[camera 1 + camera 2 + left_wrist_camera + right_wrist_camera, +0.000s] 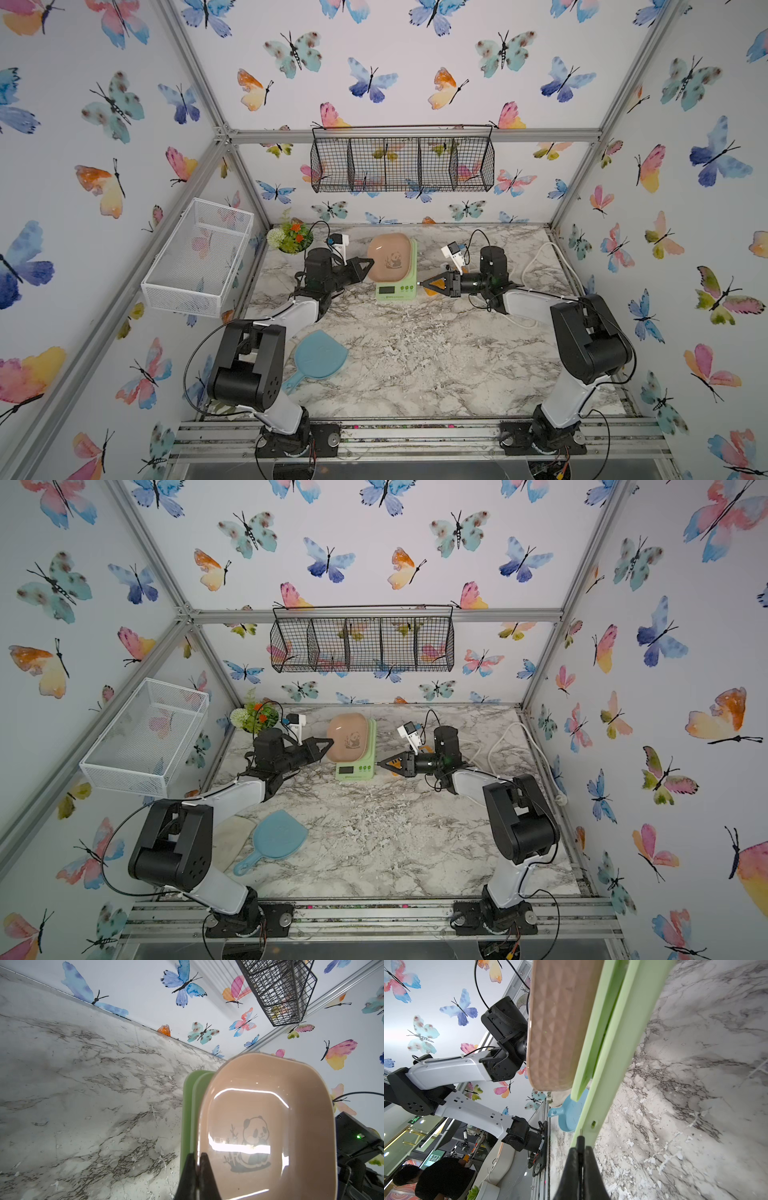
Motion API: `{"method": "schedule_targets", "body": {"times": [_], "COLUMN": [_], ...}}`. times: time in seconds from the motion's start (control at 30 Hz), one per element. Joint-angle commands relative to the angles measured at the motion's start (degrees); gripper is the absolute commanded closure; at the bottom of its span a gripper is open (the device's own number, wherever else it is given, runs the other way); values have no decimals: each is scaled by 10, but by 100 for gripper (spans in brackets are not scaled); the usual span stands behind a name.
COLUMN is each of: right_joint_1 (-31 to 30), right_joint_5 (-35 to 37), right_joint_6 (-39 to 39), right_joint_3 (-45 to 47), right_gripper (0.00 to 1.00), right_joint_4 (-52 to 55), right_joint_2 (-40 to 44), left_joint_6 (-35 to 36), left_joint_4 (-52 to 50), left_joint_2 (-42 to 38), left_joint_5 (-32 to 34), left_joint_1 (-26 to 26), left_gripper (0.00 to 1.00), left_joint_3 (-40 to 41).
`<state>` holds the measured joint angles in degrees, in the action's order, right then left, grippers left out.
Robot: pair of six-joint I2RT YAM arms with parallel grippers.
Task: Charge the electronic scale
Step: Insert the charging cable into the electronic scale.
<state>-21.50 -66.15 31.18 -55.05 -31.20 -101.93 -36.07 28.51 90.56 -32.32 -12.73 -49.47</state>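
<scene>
Top view, electronic scale (400, 293), display (386, 289) end toward camera

- Light-green oblong plastic scale (397, 297): dark display, green buttons.
- Tan-pink rounded-square plastic bowl (390, 257): dark panda print inside, diamond relief outside.
- White marble-look tabletop (415, 357): grey veining.
- Paddle-shaped plastic dish (322, 353): pale blue.
- White wall panels (395, 50): multicoloured watercolour butterflies.

- Bright, even light from overhead. Shadows on the marble table (415, 353) are soft and faint.
- White glare streaks cross the electronic scale's glossy bowl (left wrist view).
- Both top views bow the frame rails (199, 83) at the edges, and the detail is slightly soft.
</scene>
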Motion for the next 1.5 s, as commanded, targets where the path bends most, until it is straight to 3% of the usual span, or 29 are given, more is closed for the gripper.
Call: {"method": "schedule_targets", "body": {"times": [0.0, 0.73, 1.47], "right_joint_1": [-5, -5, -5], "right_joint_5": [-13, 8, 10], "right_joint_6": [15, 37, 109], "right_joint_3": [-6, 1, 21], "right_gripper": [98, 98, 98], "right_joint_4": [-22, -43, -109], "right_joint_2": [-13, -15, -11], "left_joint_6": [-6, -14, -31], "left_joint_4": [51, 69, 100], "left_joint_2": [-29, -42, -52], "left_joint_5": [-23, -32, -27], "left_joint_1": [-5, -8, -8], "left_gripper": [100, 100, 100], "left_joint_3": [-4, 2, 15]}}
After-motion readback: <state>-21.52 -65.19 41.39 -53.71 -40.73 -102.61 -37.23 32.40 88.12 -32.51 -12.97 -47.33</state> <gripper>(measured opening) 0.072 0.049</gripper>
